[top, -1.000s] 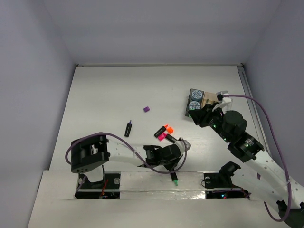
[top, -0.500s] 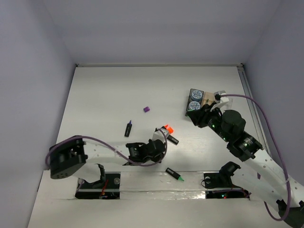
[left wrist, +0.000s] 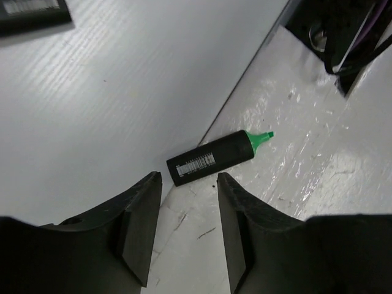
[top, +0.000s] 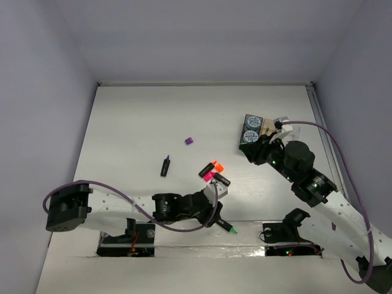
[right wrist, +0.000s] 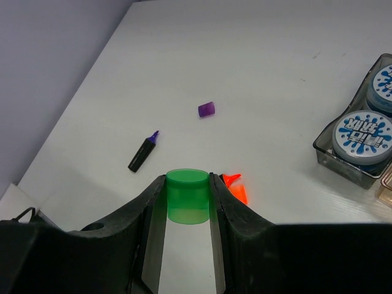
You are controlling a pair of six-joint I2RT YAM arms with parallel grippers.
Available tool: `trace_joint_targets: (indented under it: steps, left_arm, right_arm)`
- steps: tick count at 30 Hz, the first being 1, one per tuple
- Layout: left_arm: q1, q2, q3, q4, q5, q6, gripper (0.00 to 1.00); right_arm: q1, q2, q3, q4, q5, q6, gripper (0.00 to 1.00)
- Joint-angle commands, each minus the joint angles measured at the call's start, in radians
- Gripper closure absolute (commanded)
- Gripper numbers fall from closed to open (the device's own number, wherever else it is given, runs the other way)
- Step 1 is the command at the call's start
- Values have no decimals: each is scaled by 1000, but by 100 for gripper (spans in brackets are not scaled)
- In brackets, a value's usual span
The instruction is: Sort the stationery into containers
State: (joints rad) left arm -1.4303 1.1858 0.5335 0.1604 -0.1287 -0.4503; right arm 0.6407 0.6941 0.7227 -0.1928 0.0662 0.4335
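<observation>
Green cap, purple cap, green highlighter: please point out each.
green cap (right wrist: 187,199), right wrist view, on its side wall.
purple cap (right wrist: 206,109), right wrist view, on its middle.
green highlighter (left wrist: 208,160), left wrist view, on its black body.

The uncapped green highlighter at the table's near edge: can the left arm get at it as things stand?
Probably yes. The left hand hangs open just short of the green highlighter, and nothing lies between them.

White table (top: 135,122); lavender walls (top: 37,92) around; glossy strip (top: 202,251) along near edge
</observation>
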Motion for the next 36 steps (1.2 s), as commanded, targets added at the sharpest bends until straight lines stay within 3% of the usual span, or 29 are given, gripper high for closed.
trace_joint_targets:
  steps: [1,6,15,36]
  left_arm:
    - [-53,54,72,-38,-31,77,60]
    - [-85,139,123,-32,-65,120,50]
    - [-125,270,200,-53,-63,188,49]
    - [-134,377,296,-159,-23,257,42]
  right_arm:
    - [-7,-1,7,55,-9,-10,81]
    - [-7,-13,9,43,-3,-12,81]
    - [-7,-34,4,27,0,-13,81]
    - [-7,-44,24,-3,-2,-22,81]
